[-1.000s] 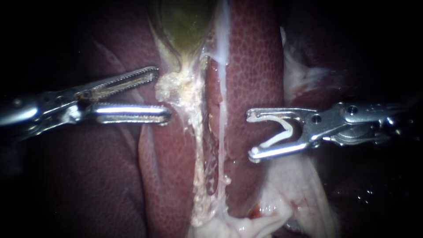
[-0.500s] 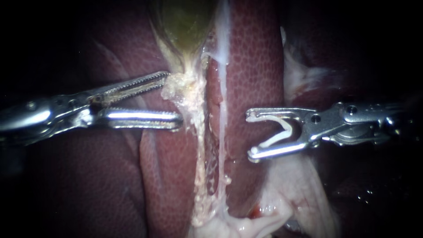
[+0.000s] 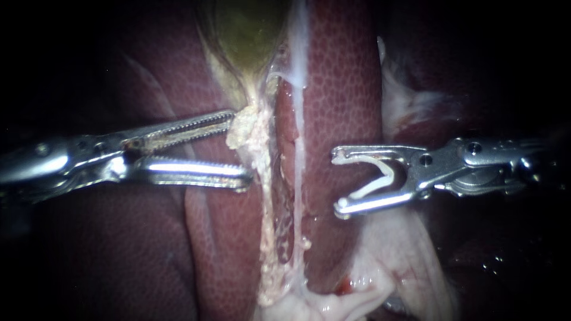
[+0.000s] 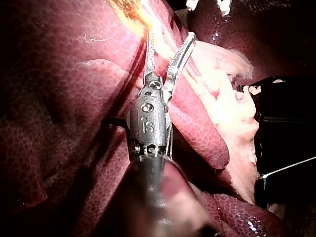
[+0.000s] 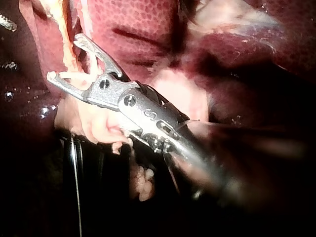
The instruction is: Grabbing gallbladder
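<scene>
The gallbladder (image 3: 250, 32) is seen at the top centre of the endoscope view as an olive-green, glossy sac. It narrows downward to a pale yellowish neck. From that neck a strip of crumbly, cream-coloured tissue (image 3: 267, 226) is carried down the middle of the frame, between two lobes of the dark red, finely mottled liver (image 3: 345, 89).

The left instrument (image 3: 241, 147) is brought in from the left edge at mid height. Its end effector is held apart, with a clear gap between the two toothed jaws. The upper jaw tip is laid against the cream lump just below the gallbladder's neck, and the lower jaw tip lies beside the strip. Nothing is clamped.

The right instrument (image 3: 337, 182) is brought in from the right edge, well apart from the gallbladder and over the liver. Its end effector is also spread wide, and a white curved piece (image 3: 380, 178) is seen inside the gap. Pale, soft tissue (image 3: 398, 261) is spread at the lower right.
</scene>
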Robot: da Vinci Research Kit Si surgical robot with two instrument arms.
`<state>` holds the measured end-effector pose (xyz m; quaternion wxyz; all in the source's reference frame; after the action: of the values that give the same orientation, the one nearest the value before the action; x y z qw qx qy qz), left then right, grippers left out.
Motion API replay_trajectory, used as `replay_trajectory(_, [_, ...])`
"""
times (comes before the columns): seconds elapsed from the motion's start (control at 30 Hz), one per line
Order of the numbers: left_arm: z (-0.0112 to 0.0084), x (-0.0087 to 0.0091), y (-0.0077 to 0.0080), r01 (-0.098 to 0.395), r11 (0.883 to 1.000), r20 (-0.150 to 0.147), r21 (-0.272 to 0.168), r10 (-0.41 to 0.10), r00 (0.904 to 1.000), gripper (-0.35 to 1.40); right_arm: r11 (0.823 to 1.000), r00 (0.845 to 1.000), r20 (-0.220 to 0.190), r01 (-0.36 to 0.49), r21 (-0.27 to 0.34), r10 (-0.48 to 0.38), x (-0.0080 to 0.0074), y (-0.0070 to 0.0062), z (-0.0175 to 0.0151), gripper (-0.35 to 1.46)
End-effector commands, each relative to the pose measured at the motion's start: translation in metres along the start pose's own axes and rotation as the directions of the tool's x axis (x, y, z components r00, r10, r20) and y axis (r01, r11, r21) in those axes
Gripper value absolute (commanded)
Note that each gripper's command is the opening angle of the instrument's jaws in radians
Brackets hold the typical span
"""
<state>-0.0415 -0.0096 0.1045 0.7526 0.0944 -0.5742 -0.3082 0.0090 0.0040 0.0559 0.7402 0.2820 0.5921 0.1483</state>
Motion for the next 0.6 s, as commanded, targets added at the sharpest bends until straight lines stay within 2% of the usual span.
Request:
replay_trajectory(0.03, [0.0000, 0.0000, 0.0001, 0.000, 1.000, 0.001, 0.002, 0.000, 1.0000, 0.51, 1.000, 1.000, 0.000, 0.000, 0.000, 0.000, 0.0000, 0.0000, 0.0000, 0.58])
replay_trajectory(0.13, [0.0001, 0.0002, 0.0009, 0.000, 1.000, 0.001, 0.005, 0.000, 1.0000, 0.57, 1.000, 1.000, 0.000, 0.000, 0.000, 0.000, 0.0000, 0.0000, 0.0000, 0.58])
replay_trajectory(0.37, [-0.0002, 0.0011, 0.0031, 0.001, 0.999, -0.002, -0.038, -0.001, 1.0000, 0.61, 1.000, 1.000, 0.000, 0.000, 0.001, 0.000, 0.0000, 0.0000, 0.0000, 0.58])
replay_trajectory(0.6, [0.0001, 0.0011, 0.0032, 0.001, 0.999, -0.002, -0.043, -0.001, 1.0000, 0.61, 1.000, 1.000, 0.000, 0.000, 0.000, 0.000, 0.0000, 0.0000, 0.0001, 0.58])
